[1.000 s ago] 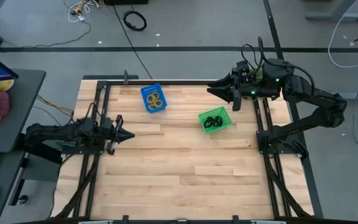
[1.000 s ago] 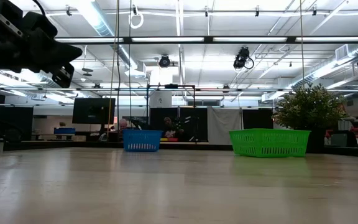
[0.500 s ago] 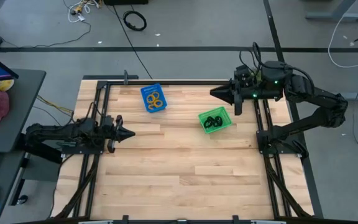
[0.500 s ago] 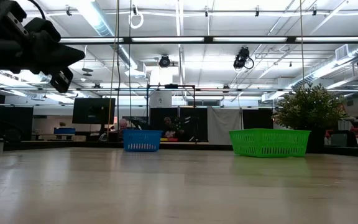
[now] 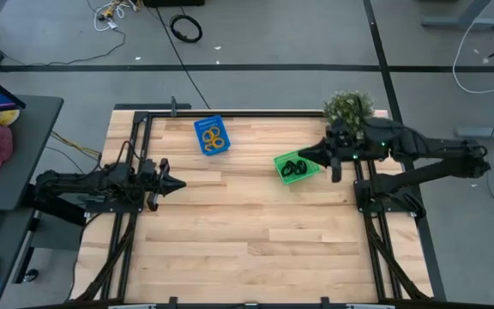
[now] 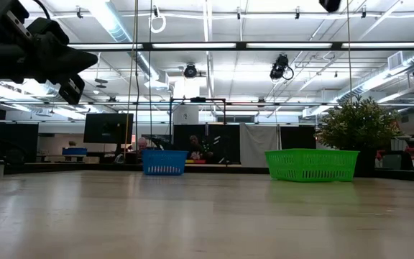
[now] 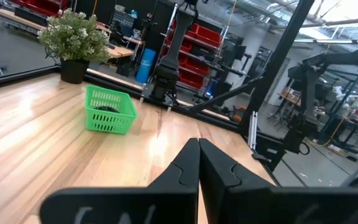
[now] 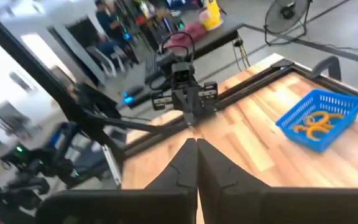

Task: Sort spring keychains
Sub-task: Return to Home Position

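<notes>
Orange spring keychains (image 5: 213, 137) lie in a blue bin (image 5: 212, 136) at the table's far left, which also shows in the right wrist view (image 8: 319, 118). Black spring keychains (image 5: 293, 167) lie in a green bin (image 5: 297, 166) right of the middle, which also shows in the left wrist view (image 7: 109, 110). My right gripper (image 5: 304, 156) is shut and holds nothing; it hangs high over the green bin's far right corner, pointing toward the table's left. My left gripper (image 5: 181, 184) is shut and holds nothing near the table's left edge, pointing right.
A potted plant (image 5: 347, 107) stands at the table's far right corner, just behind the right arm. Black frame rails (image 5: 135, 154) run along both sides of the table. The wood between the two grippers and toward the near edge is bare.
My right gripper has shut and drawn back toward the table's near and right edges, from beyond the green bin to over its far right corner. The right arm has stretched out flatter, uncovering the plant. The bins and keychains have stayed in place.
</notes>
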`<control>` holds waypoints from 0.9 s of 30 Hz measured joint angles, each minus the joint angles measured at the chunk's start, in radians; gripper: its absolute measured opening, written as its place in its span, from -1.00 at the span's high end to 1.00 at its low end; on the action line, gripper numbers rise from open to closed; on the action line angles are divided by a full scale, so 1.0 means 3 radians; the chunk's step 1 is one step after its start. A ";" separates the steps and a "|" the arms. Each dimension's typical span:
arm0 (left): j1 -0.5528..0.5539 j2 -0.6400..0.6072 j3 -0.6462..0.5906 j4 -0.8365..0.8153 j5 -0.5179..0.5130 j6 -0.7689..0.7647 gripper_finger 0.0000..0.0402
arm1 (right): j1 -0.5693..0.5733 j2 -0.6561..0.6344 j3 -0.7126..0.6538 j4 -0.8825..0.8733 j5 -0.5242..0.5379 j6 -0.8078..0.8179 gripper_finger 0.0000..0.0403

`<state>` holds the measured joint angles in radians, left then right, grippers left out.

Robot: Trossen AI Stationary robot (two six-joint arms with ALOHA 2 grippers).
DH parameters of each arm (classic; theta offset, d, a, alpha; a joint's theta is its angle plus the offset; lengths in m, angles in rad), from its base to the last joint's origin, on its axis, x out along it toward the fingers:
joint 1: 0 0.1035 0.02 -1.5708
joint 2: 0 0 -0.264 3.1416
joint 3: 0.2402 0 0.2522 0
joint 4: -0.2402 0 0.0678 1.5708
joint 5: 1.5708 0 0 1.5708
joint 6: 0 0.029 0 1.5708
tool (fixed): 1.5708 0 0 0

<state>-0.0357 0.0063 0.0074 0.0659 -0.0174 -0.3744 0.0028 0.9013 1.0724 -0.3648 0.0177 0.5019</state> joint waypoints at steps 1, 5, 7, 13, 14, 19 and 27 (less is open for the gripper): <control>0.0000 0.0000 0.0000 0.0003 0.0001 0.0000 0.99 | 0.0011 -0.0119 -0.0173 0.0116 0.0003 0.0059 0.99; 0.0000 0.0000 0.0000 0.0006 0.0000 0.0000 0.99 | 0.0019 -0.0599 -0.0662 0.0479 0.0024 0.0195 0.99; 0.0000 0.0000 0.0000 0.0006 0.0000 0.0000 0.99 | 0.0022 -0.0833 -0.0850 0.0575 0.0083 0.0221 0.99; 0.0000 -0.0001 0.0000 0.0007 0.0000 -0.0001 0.99 | 0.0096 -0.1501 -0.1270 0.0815 0.0183 0.0132 1.00; 0.0000 0.0000 0.0000 0.0008 0.0000 -0.0001 0.99 | 0.0102 -0.1605 -0.1323 0.0840 0.0185 0.0126 1.00; 0.0000 0.0000 0.0000 0.0008 0.0000 -0.0001 0.99 | 0.0133 -0.2107 -0.1616 0.0919 0.0185 0.0046 1.00; 0.0000 -0.0001 0.0000 0.0008 0.0000 -0.0001 0.99 | 0.0134 -0.2744 -0.2046 0.1152 0.0162 -0.0038 1.00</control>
<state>-0.0357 0.0059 0.0074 0.0685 -0.0174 -0.3748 0.0429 0.0779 0.4585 -0.0190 0.0662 0.4905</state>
